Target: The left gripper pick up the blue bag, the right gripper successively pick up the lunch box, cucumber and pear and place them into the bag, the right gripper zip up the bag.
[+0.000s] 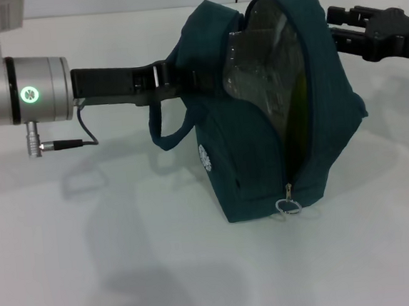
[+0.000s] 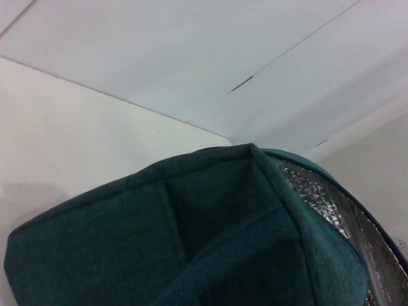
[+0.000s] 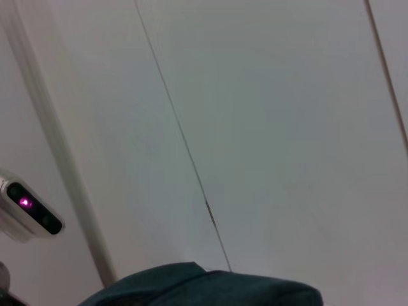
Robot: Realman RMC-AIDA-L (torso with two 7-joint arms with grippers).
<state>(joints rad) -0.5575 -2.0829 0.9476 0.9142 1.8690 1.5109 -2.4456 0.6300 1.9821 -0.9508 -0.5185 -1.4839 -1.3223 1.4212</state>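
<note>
Teal-blue bag [image 1: 259, 119] stands at my table's [image 1: 93, 277] middle, mouth unzipped, silver lining showing. Its round white logo can't be read. At nine o'clock my left gripper [image 1: 161, 78] pinches its handle. My right gripper [image 1: 340, 23], at two o'clock: empty.
</note>
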